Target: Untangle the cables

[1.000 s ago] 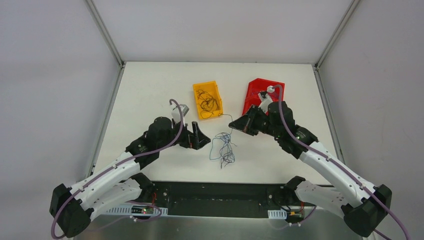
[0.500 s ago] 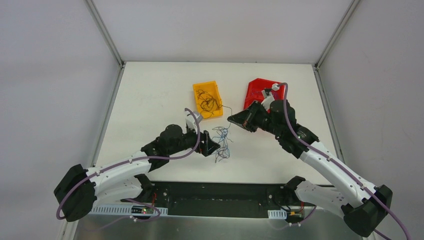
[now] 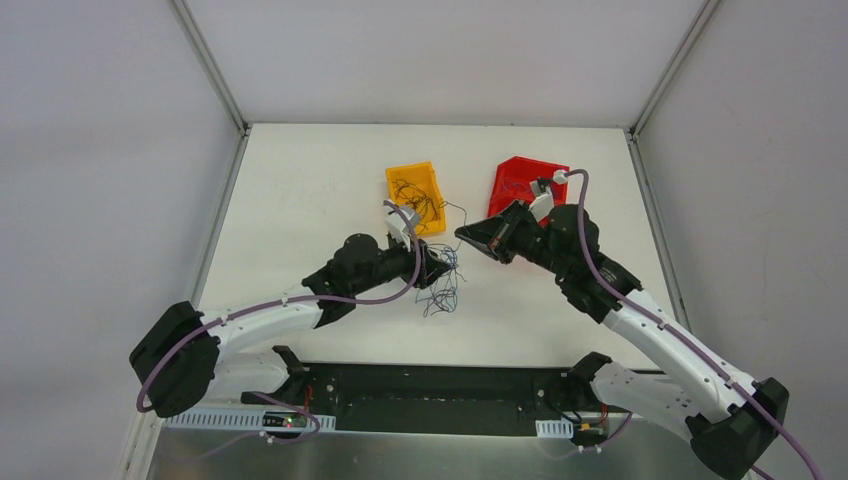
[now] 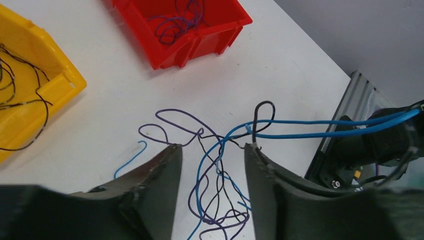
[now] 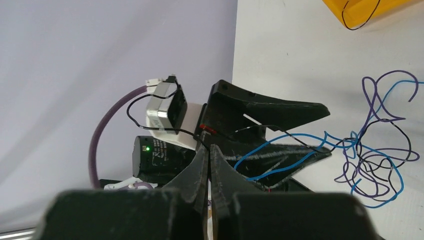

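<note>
The cables [image 3: 443, 284] are a loose knot of thin blue, purple and black wires on the white table between the two arms. My left gripper [image 3: 438, 268] is above the knot. In the left wrist view its jaws [image 4: 212, 148] stand apart, with several strands [image 4: 220, 180] running through the gap. Two blue strands [image 4: 320, 134] run to the right, over a finger of my left gripper. My right gripper's jaws [image 5: 209, 149] are pressed together, and a thin dark wire runs from them to the knot [image 5: 380, 150].
A yellow bin [image 3: 398, 181] with black wires sits just behind the left gripper. A red bin [image 3: 510, 172] with blue and purple wires lies behind the right arm. The table's metal edge rail [image 4: 350, 100] is close on the right.
The left arm has swung right and forward over the knot, and its jaws have narrowed. The right gripper has drawn back slightly, dragging the knot towards the bins.
</note>
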{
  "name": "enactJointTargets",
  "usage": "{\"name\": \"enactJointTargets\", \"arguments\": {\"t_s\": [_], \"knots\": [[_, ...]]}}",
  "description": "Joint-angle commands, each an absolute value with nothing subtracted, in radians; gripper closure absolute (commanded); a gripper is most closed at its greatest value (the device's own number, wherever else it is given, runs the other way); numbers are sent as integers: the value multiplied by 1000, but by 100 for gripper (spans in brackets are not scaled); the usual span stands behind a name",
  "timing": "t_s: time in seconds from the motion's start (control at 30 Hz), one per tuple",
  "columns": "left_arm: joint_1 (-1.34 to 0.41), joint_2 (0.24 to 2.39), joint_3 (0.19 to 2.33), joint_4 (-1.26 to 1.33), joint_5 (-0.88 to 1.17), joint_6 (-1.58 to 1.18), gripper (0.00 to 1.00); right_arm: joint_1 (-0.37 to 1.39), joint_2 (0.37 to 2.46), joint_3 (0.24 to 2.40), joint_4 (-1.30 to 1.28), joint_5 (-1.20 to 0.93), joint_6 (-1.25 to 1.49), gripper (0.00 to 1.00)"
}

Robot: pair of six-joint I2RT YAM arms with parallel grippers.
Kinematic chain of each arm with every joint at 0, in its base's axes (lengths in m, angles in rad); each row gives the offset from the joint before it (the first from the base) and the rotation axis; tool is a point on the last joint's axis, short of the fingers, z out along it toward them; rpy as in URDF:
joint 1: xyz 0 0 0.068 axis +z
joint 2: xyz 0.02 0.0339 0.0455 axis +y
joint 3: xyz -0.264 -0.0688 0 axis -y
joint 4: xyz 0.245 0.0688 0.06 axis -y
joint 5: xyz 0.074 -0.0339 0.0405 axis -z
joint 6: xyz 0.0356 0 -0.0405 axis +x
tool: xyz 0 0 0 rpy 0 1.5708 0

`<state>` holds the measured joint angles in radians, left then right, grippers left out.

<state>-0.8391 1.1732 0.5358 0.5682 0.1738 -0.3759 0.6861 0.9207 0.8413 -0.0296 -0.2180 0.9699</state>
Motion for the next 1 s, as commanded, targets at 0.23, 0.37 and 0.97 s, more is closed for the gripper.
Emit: {"name": "enactJointTargets", "arguments": {"t_s": [0.23, 0.37, 0.97], "knots": [[-849, 1148, 590, 598, 207, -425, 100, 671, 836, 782, 31, -197, 1016, 100], [-848, 1052, 554, 461, 114, -406, 100, 645, 775, 774, -45, -128, 987, 100], [-848, 658, 442, 228, 110, -362, 21, 637, 873, 841, -97, -260, 840, 100]]}}
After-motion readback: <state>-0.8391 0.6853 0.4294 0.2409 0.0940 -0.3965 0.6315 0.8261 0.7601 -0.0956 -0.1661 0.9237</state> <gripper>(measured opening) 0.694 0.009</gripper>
